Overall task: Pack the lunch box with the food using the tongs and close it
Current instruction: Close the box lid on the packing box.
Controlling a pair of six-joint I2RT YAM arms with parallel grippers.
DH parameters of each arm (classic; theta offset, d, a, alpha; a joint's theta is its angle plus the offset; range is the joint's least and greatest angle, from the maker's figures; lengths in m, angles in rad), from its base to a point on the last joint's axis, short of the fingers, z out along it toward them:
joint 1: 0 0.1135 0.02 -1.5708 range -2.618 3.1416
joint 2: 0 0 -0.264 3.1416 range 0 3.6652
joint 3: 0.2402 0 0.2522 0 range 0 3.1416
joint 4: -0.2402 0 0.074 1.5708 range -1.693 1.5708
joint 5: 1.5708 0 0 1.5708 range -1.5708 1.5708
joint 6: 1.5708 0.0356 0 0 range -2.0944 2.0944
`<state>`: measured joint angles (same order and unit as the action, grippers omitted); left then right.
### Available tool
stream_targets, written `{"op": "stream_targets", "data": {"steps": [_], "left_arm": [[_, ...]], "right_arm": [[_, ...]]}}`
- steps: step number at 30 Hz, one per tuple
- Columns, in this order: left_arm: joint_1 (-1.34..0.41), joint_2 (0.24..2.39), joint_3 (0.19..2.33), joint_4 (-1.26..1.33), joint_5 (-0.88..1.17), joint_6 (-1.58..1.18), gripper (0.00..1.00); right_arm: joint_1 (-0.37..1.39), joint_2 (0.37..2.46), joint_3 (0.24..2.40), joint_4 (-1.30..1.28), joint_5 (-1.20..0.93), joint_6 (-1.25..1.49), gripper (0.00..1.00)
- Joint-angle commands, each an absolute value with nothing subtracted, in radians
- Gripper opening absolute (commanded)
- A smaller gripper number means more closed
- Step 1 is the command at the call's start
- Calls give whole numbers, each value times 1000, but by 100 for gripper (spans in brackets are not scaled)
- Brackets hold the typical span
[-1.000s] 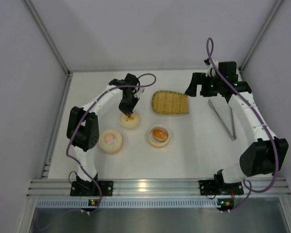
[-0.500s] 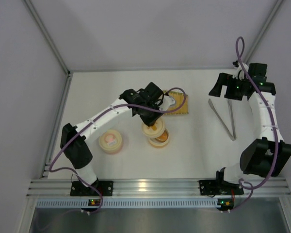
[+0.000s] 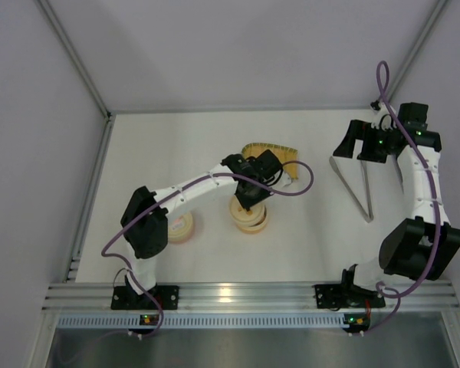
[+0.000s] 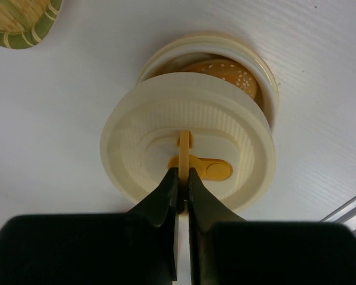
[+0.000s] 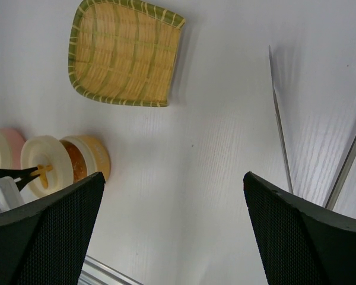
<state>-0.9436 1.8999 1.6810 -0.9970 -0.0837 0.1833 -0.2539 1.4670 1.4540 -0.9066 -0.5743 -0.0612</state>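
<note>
Top view: your left gripper [image 3: 249, 201] hangs over the lunch box [image 3: 254, 224]; the tongs [image 3: 351, 190] lie on the bench [image 3: 307, 238]. Left wrist: it pinches the yellow tab [image 4: 184, 143] of the lid [image 4: 136, 119] above the orange food [image 4: 225, 71]. Right wrist: your right gripper [image 5: 173, 178] gapes, empty.

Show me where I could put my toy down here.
Bare spots: the far-left corner of the table, and the stretch between the open box and the tongs. Crowded: the middle, where the left tool holds a lid over that box, beside the woven tray.

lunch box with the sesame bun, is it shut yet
Not shut: the lid, pinched by the left hand, is offset over the lunch box; its bun shows.
</note>
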Motion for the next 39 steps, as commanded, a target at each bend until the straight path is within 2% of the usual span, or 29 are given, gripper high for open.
{"op": "stream_targets", "data": {"steps": [1,39], "left_arm": [[-953,1919,1735,-988,-130,160,0],[-973,2006,1769,-976,-57,106,0]], "right_arm": [[-273,1445,1466,-923,-609,-84,99],[-284,1476,1439,-908,-649,-80,99]]}}
